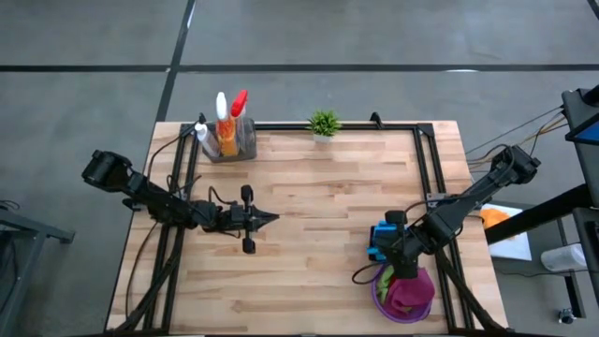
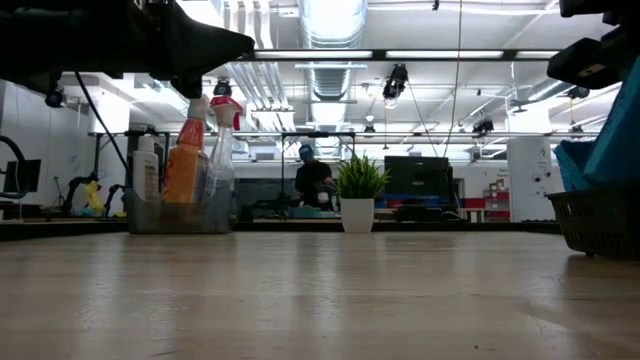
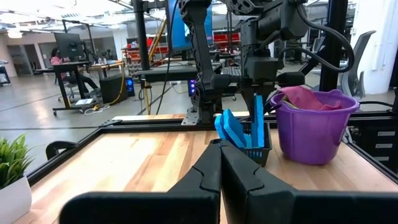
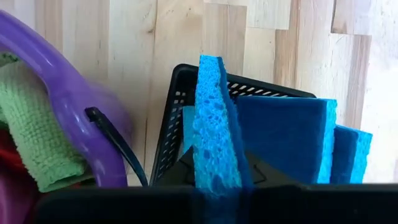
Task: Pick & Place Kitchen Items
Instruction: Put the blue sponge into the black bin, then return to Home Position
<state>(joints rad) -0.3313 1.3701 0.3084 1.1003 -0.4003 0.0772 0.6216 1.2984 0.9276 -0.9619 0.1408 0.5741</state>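
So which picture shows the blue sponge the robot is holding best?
The right wrist view: the blue sponge fills it, pinched by the right gripper over the black basket. The left wrist view shows it far off; the high view barely.

L gripper (image 1: pixel 265 218) fingers together mid-table; R gripper (image 1: pixel 382 245) clamped on sponge (image 4: pixel 214 134), front-right.

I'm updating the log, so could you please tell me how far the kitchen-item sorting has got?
Done, apparently: cloths sit in the purple plastic bucket, spray bottles stand in the clear container, and blue rectangular sponges stand in the black mesh basket. In hand: the right gripper holds another blue sponge over that basket. Left: releasing it. The left gripper waits shut mid-table.
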